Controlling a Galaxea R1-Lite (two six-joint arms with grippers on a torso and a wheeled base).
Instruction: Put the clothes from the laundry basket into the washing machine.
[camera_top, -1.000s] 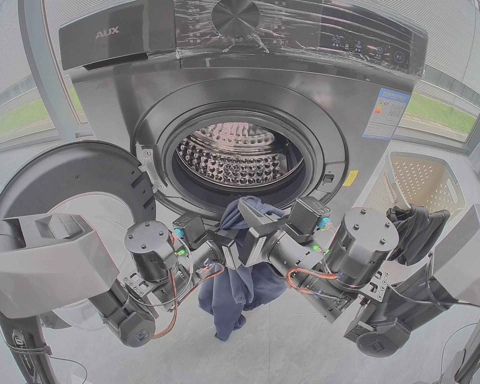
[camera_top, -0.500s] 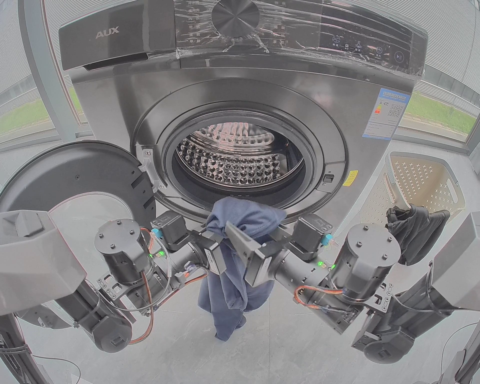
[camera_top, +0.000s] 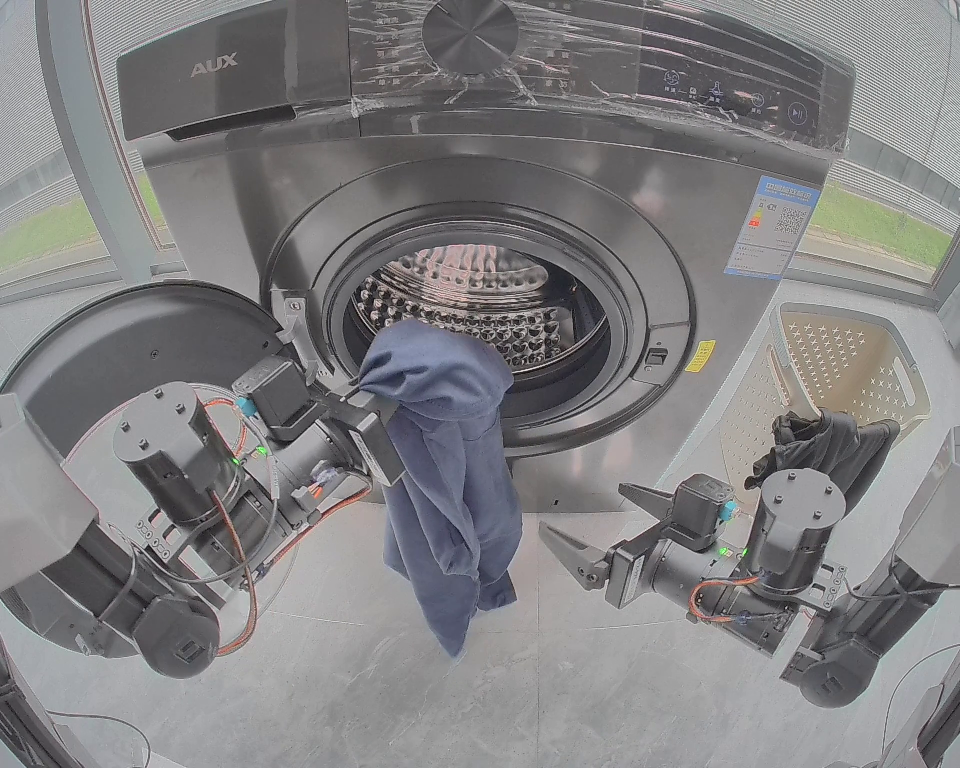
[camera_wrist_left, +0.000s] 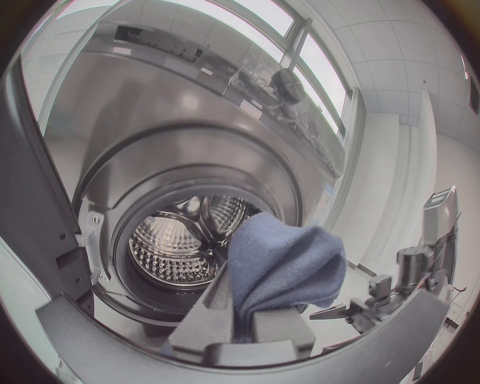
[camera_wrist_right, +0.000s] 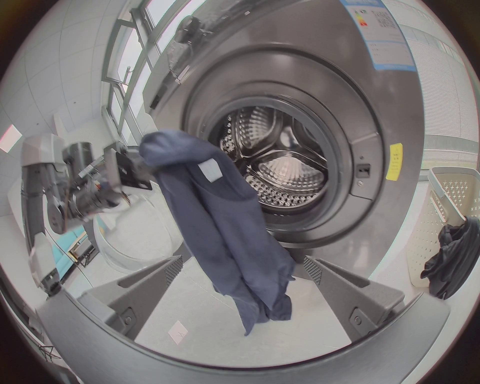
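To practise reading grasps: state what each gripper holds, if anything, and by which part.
Left gripper pinches the dark blue cloth garment by a bunched fold at its upper end; the rest hangs free. Right gripper is open, holding nothing.

You are seeing a pale logo (camera_top: 214, 66) on the drawer panel (camera_top: 270, 90) of the washing machine (camera_top: 230, 200), and white icons (camera_top: 735, 98) on its control strip (camera_top: 620, 60). A blue-and-white label (camera_top: 772, 228) and a yellow sticker (camera_top: 701, 356) are showing print too small to read.
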